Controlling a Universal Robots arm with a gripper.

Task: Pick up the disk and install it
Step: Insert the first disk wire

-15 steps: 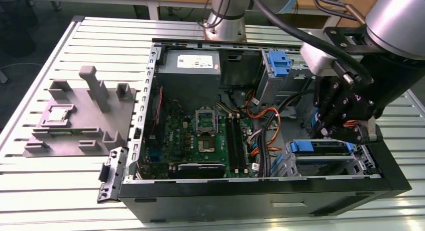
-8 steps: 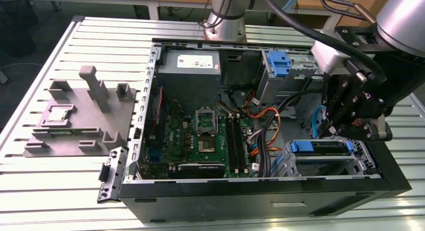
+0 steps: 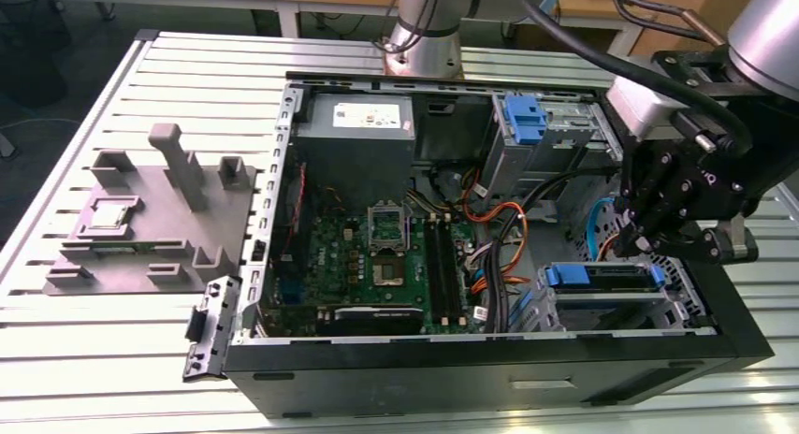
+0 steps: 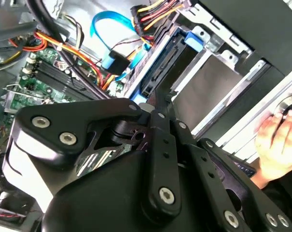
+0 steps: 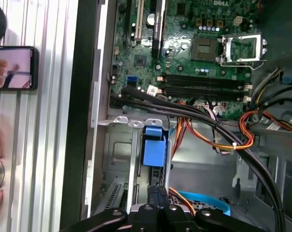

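Gripper (image 3: 649, 236) sits above disk (image 3: 604, 277) in bay.

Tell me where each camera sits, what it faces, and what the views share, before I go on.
Exterior view: off the arm, above the table, looking down into the open computer case; the arm and gripper show at its right.
Second wrist view: on the arm, looking past the black gripper body at the drive bay; a person's hand shows.
First wrist view: on the arm, looking down at the motherboard and the blue rail.
All share the blue-railed bay and the orange cables.
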